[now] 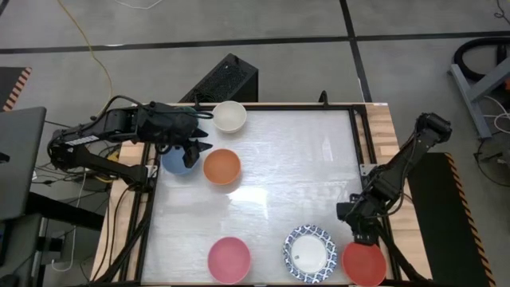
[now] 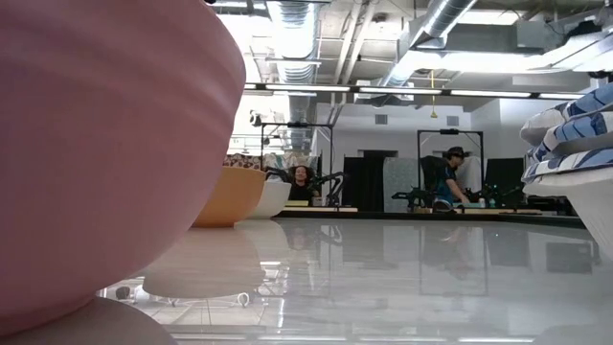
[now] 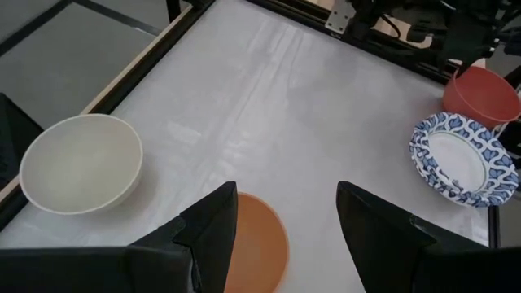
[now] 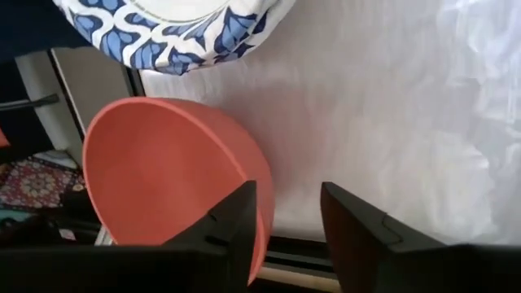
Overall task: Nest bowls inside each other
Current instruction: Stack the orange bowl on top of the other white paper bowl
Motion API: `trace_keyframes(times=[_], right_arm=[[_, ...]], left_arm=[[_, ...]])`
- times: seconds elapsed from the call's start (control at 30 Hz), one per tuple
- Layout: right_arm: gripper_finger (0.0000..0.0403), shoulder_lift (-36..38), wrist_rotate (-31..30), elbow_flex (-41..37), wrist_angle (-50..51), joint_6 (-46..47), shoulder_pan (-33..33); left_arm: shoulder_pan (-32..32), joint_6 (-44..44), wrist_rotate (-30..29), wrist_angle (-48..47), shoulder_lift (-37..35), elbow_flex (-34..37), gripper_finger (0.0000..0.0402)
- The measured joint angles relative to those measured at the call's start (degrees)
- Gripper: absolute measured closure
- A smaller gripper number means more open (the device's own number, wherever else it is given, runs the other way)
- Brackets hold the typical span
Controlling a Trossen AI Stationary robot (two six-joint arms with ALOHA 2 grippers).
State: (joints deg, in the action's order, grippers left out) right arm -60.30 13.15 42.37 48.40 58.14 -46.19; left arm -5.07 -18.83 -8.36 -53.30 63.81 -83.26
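Observation:
My left gripper point(image 1: 204, 140) point(image 3: 285, 228) hangs open above the table's far left, over an orange bowl point(image 1: 221, 167) point(image 3: 260, 244). A blue bowl point(image 1: 177, 162) and a white bowl point(image 1: 229, 116) point(image 3: 80, 163) stand close by. My right gripper point(image 1: 362, 237) point(image 4: 289, 220) is open at the near right corner. Its fingers straddle the rim of a red bowl point(image 1: 364, 263) point(image 4: 163, 179), one over the inside and one outside. A patterned blue-and-white bowl point(image 1: 310, 253) point(image 4: 179, 32) and a pink bowl point(image 1: 229, 259) point(image 2: 96, 144) rest on their bases along the near edge. My right gripper comes at the red bowl from above, slanting down. The bowl's rim point(image 4: 264, 203) stands in the gap, close beside the inner finger point(image 4: 236, 228), with bare table showing toward the outer finger. Whether a finger touches the rim, I cannot tell.
The white tabletop point(image 1: 295, 175) has free room in its middle and far right. A dark frame rail point(image 1: 356, 143) and a wooden edge border the right side, where the red bowl sits. People work at benches in the room beyond the table.

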Motion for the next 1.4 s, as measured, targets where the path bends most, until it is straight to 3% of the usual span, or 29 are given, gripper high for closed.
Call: trace_keyframes(times=[0.33,0.77,1.1,1.23,1.4], right_arm=[[0.0171,-1.9,-3.3,0.0,-2.1,-3.0,-2.0],[0.0168,-6.9,-2.5,0.0,-3.5,-2.8,-5.8],[0.0169,-15.3,-1.6,0.0,-5.8,-2.7,-7.4],[0.0193,-17.3,0.4,0.0,-5.6,-2.6,-7.3],[0.0272,-17.7,0.8,0.0,-5.6,-2.1,-7.3]], left_arm=[[0.0,-0.5,-1.3,0.1,0.0,0.7,0.0202],[0.0,-2.9,-1.5,0.5,0.1,4.7,0.0202],[0.0,-3.4,-1.4,0.5,0.1,4.9,0.0202],[0.0,-3.3,-1.4,0.5,0.1,4.9,0.0202],[0.0,-3.3,-1.4,0.5,0.1,4.9,0.0202]])
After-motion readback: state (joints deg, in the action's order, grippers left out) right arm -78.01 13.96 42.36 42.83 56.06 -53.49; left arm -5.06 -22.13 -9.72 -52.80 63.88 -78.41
